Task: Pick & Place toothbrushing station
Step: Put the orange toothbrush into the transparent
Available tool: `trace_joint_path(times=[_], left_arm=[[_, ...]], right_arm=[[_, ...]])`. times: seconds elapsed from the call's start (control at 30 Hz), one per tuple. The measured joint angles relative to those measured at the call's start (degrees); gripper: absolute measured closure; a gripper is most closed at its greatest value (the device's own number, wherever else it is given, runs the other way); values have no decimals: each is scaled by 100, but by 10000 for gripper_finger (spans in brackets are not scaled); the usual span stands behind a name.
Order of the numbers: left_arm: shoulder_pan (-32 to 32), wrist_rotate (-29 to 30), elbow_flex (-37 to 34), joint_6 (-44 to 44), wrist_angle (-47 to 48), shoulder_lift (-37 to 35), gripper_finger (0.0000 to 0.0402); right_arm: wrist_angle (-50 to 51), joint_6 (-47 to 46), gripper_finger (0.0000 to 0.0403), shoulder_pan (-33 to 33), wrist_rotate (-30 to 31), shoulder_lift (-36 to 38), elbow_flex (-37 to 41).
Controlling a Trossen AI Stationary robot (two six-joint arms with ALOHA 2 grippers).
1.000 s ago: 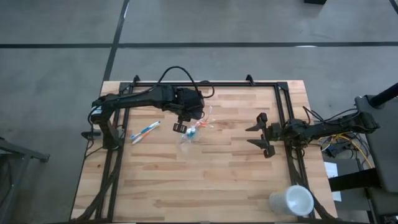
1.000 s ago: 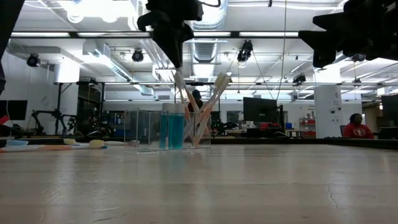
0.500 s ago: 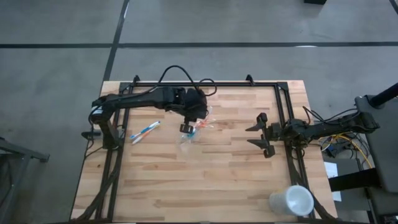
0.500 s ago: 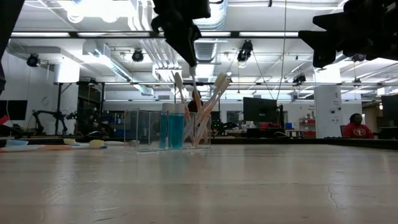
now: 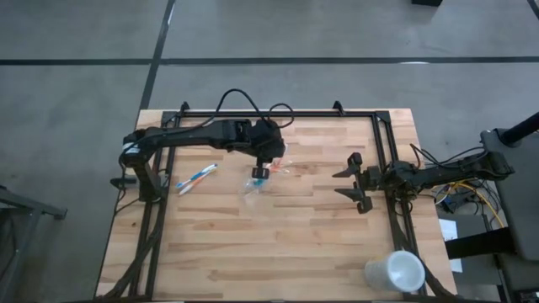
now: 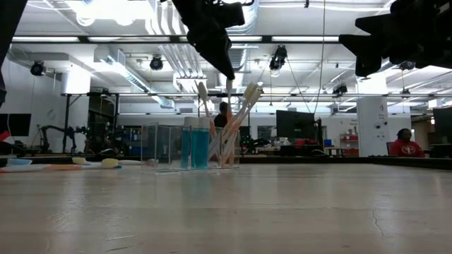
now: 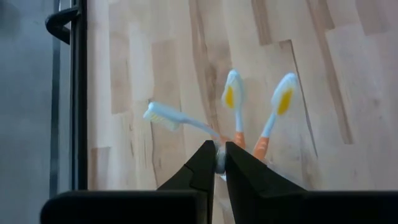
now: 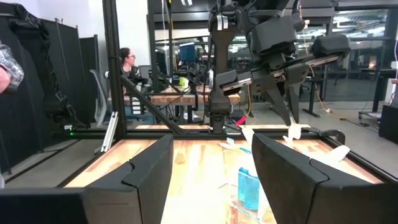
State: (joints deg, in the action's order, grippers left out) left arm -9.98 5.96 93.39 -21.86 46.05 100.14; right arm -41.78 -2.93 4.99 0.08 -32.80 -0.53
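Left gripper (image 7: 219, 163) has shifted over the clear cup (image 5: 255, 184), pinching a toothbrush (image 7: 180, 122)

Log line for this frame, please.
left gripper: shut on toothbrush over clear cup | right gripper: open, waiting at right

We are looking into a robotics lab or workshop, a large open industrial hall. Overhead, exposed ducts (image 6: 240, 21) and long strip lights (image 6: 92, 39) are running across a high ceiling. Behind the wooden table (image 5: 278, 244) we are seeing workbenches carrying monitors (image 6: 293, 125) and gear, black metal frames (image 8: 112, 68) and loose cabling (image 5: 463, 194). A person in a red top (image 6: 404, 144) is sitting at a far desk, and another person (image 8: 127, 65) is sitting at a bench further back. From above, we are seeing a grey concrete floor (image 5: 76, 101) marked with dark lines.
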Motion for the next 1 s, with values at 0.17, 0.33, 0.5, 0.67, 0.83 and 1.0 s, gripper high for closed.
trace_joint_path(times=[0.17, 0.33, 0.5, 0.67, 0.83, 1.0], left_arm=[[-4, -34, 39, 250, 3, 0, 371], [-4, -112, 43, 358, 0, 2, 371], [-15, -110, 15, 394, -16, 2, 371], [-49, -99, 10, 637, -33, 2, 371], [-111, -243, 4, 843, -6, 2, 352], [-146, -328, 88, 931, 97, 15, 303]], right_arm=[[0, 5, 188, 0, 0, -2, 1], [0, 7, 188, 0, -1, -2, 1], [0, 5, 188, 0, -2, -2, 1], [0, 1, 188, 0, 0, -2, 1], [0, -1, 188, 0, 0, -2, 1], [0, -1, 188, 0, 0, -2, -1]])
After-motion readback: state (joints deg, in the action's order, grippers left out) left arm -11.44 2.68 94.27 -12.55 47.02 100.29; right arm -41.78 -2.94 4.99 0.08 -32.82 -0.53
